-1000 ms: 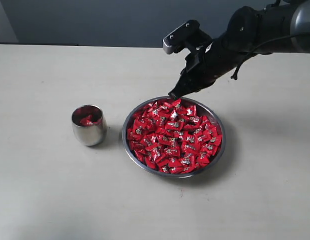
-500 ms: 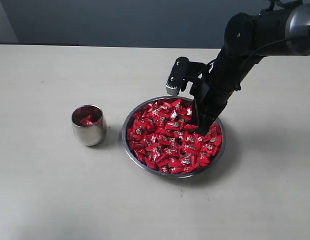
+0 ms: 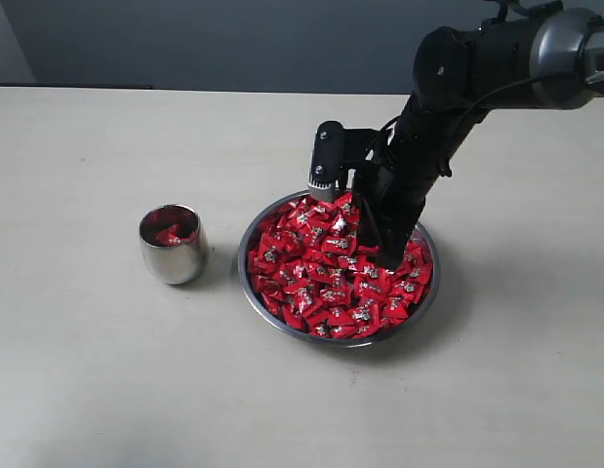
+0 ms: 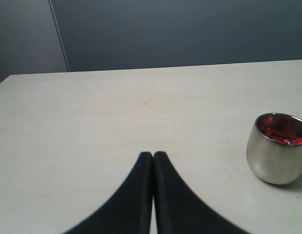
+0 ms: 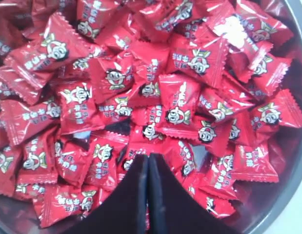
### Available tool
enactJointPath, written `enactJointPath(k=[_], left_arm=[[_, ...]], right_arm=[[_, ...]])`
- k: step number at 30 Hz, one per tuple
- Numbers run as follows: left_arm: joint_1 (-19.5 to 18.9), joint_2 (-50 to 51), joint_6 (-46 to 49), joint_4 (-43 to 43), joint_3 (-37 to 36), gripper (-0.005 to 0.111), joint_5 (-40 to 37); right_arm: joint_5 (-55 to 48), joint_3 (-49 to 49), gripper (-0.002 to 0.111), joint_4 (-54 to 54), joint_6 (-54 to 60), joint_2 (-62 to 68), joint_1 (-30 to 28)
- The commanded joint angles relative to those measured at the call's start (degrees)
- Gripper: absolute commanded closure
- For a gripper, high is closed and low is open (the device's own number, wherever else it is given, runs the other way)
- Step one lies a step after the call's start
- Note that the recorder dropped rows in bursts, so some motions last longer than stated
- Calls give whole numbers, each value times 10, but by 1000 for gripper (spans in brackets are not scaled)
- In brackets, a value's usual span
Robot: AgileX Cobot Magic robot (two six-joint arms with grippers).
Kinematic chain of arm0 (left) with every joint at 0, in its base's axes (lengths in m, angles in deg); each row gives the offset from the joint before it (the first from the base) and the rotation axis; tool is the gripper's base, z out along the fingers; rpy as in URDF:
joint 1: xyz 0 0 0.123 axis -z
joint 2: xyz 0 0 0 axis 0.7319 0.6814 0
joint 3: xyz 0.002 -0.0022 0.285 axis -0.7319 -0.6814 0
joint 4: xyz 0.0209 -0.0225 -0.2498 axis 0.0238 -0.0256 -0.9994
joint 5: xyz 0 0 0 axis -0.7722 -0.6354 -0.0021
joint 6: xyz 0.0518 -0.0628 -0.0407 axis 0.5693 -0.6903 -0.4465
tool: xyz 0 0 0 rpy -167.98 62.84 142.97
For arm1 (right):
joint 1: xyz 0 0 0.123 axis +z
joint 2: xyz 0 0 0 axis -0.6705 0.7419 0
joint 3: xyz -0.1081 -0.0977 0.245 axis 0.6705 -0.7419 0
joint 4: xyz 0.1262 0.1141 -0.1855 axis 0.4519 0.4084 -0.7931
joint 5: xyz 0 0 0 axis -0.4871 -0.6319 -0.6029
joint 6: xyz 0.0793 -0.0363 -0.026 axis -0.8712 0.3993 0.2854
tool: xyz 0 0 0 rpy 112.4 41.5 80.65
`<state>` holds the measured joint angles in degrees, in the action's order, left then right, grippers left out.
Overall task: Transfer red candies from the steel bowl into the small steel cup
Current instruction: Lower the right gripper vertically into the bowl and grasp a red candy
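The steel bowl (image 3: 254, 232) sits mid-table, heaped with red candies (image 3: 326, 278). My right gripper (image 3: 384, 253) points down at the right half of the pile, its tips just above the wrappers. In the right wrist view its jaws (image 5: 148, 157) are pressed together with nothing between them, the red candies (image 5: 180, 105) and the steel bowl (image 5: 292, 185) right below. The small steel cup (image 3: 173, 246) stands left of the bowl with a few red candies inside. My left gripper (image 4: 152, 155) is shut and empty over bare table, the small steel cup (image 4: 276, 155) off to one side of it.
The pale table (image 3: 106, 370) spreads on all sides of bowl and cup. A dark wall (image 3: 184, 39) runs behind the table's far edge. The right arm (image 3: 497, 58) reaches in from the upper right.
The right gripper has swung from the bowl's far rim to point straight down and has come down to just above the candy pile. Bowl and cup have stayed put.
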<state>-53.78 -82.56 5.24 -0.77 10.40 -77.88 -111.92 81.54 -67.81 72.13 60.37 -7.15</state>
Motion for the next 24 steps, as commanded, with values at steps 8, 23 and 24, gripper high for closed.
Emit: enactJointPath(k=[8, 23, 24], left_arm=[[0, -3, -1, -2, -2, 106, 1], [0, -3, -1, -2, -2, 106, 1], [0, -3, -1, -2, -2, 106, 1]], right_arm=[[-123, 111, 109, -58, -14, 51, -12], [-52, 116, 72, -46, -95, 86, -17], [-55, 116, 68, -46, -97, 86, -17]])
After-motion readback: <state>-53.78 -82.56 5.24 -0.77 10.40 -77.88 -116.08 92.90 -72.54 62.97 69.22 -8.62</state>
